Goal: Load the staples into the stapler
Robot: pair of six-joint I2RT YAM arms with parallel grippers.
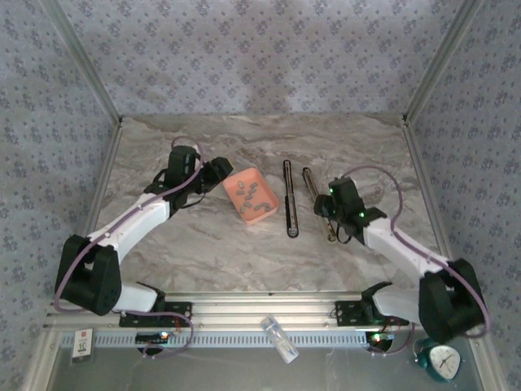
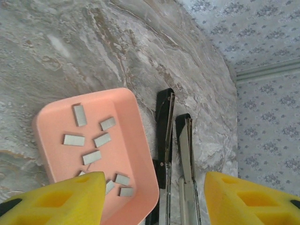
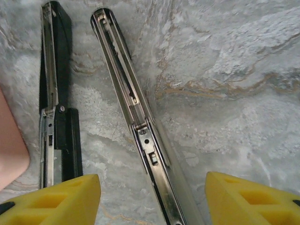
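Well, both arms are stretched low over the table [image 1: 203, 252], reaching in towards the middle from either side. The left arm runs up from its base at a slant and bends at the wrist. That puts the left claw [image 1: 221, 169] pointing across at the tray [image 1: 262, 182] from the tray's left, just beside its rim. Its yellow fingers [image 2: 70, 199] stand well apart with nothing between them. Seen from that wrist, they frame the near end of the tray and the staplers beside it. The staples [image 2: 96, 140] lie loose in the tray, small grey strips scattered at all angles (I count about eight, a couple half hidden behind a finger).

The right arm reaches in from the other side, forearm angled up and to the left, with the right claw [image 1: 324, 205] tipped down over the staplers [image 1: 290, 199]. The two staplers lie open on the table to the right of the tray as two long bars side by side. The black bar [image 3: 63, 131] is nearer the tray, and the metal bar [image 3: 140, 126] has its open channel and spring facing up. The right claw's fingers are spread wide too, straddling the metal bar without touching it, and the black bar passes beneath one of them.
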